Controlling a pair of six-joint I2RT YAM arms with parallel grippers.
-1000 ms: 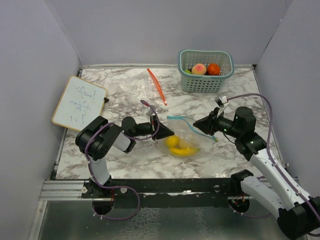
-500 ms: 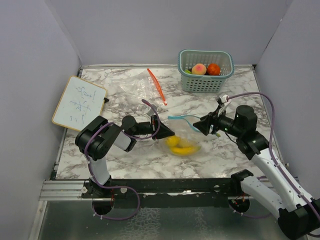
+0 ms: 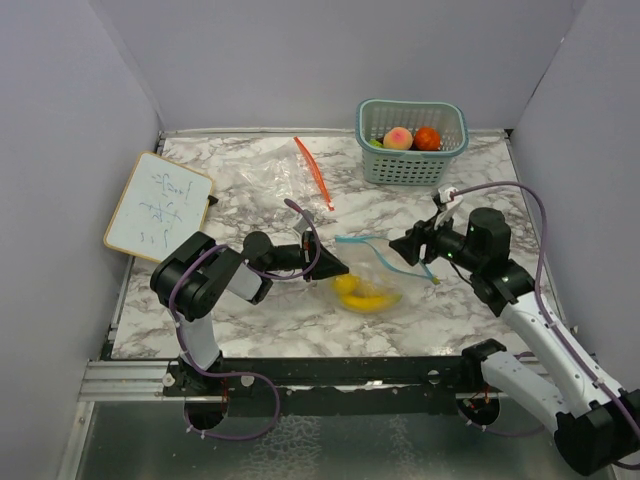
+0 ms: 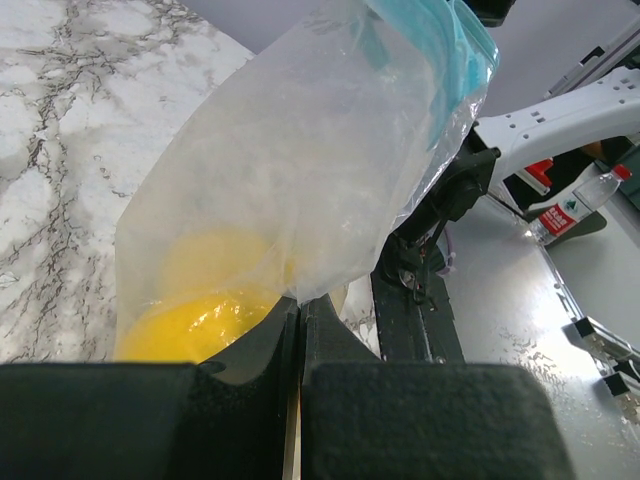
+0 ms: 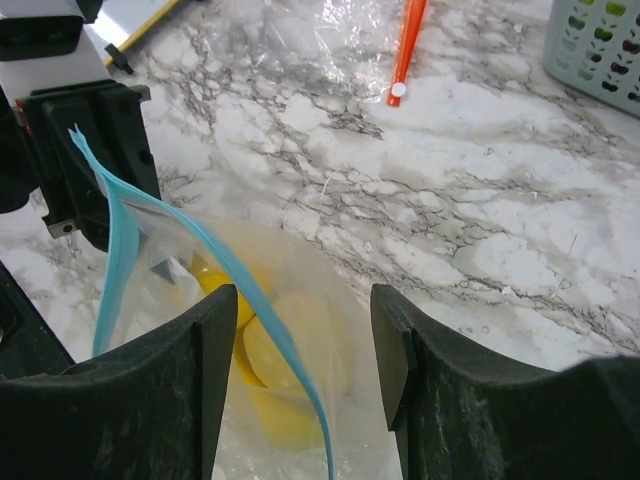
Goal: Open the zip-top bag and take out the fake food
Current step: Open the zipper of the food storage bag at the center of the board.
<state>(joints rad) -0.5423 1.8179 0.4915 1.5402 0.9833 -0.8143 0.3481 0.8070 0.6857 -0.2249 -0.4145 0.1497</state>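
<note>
A clear zip-top bag point(image 3: 372, 272) with a blue zip strip point(image 3: 352, 240) lies mid-table, holding a yellow banana point(image 3: 368, 301) and a lemon point(image 3: 345, 283). My left gripper point(image 3: 335, 268) is shut on the bag's left corner; in the left wrist view point(image 4: 300, 305) the bag point(image 4: 300, 150) rises above the closed jaws, with yellow fruit point(image 4: 200, 320) inside. My right gripper point(image 3: 402, 246) is at the bag's mouth and open. In the right wrist view point(image 5: 305, 310) the blue strip point(image 5: 120, 230) runs between the jaws, over the yellow fruit point(image 5: 270, 370).
A teal mesh basket point(image 3: 412, 165) at the back right holds a peach point(image 3: 399, 138), an orange point(image 3: 427, 138) and a green piece point(image 3: 376, 143). A second clear bag with an orange zip point(image 3: 315, 172) lies behind. A whiteboard point(image 3: 158, 205) lies at the left.
My right gripper has shifted slightly toward the back. The blue zip strip, drawn up to the gripper half a second ago, now trails past it to the right. The left arm has not moved.
</note>
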